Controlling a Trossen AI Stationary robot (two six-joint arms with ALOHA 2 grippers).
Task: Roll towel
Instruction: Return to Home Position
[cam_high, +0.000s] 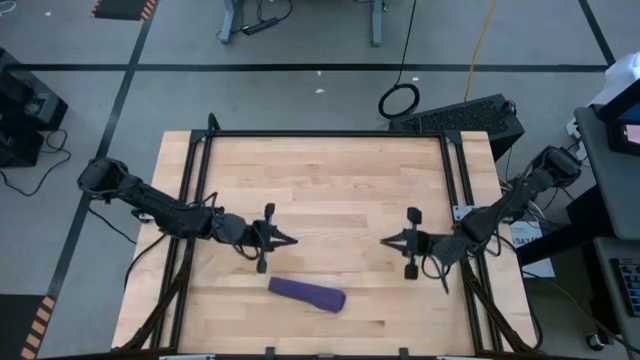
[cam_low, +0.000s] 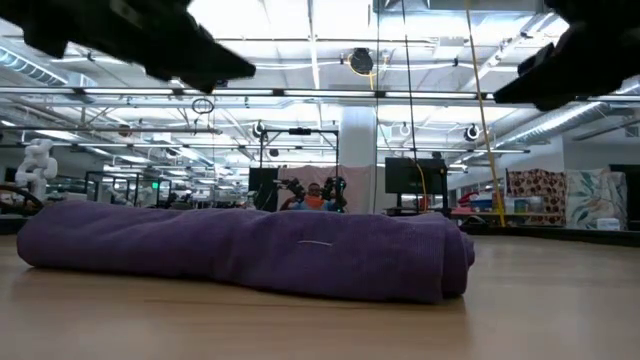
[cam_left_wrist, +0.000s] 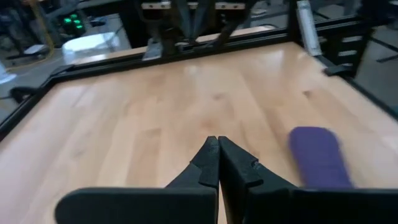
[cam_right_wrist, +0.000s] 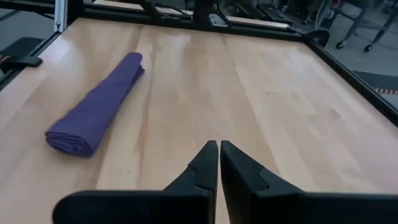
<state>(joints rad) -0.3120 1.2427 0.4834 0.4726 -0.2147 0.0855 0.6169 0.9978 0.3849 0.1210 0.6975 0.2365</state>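
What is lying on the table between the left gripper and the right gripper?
Nothing: the high view shows only bare wooden table between the left gripper and the right gripper. The rolled purple towel lies off that line, apart from both.

Left arm (cam_high: 165, 213) and right arm (cam_high: 505, 205) are dark, jointed, cable-trailed, with pointed fingers (cam_left_wrist: 208, 167).

Wood surface (cam_high: 330, 190), black frame (cam_high: 330, 133) round its edge. On the grey floor (cam_high: 300, 40) beyond: coiled black cable (cam_high: 399, 100), black case (cam_high: 470, 118) at the far right corner, yellow cable (cam_high: 483, 40). Room behind has ceiling lights (cam_low: 300, 20), a white column (cam_low: 357, 150) and a dark screen (cam_low: 405, 178).
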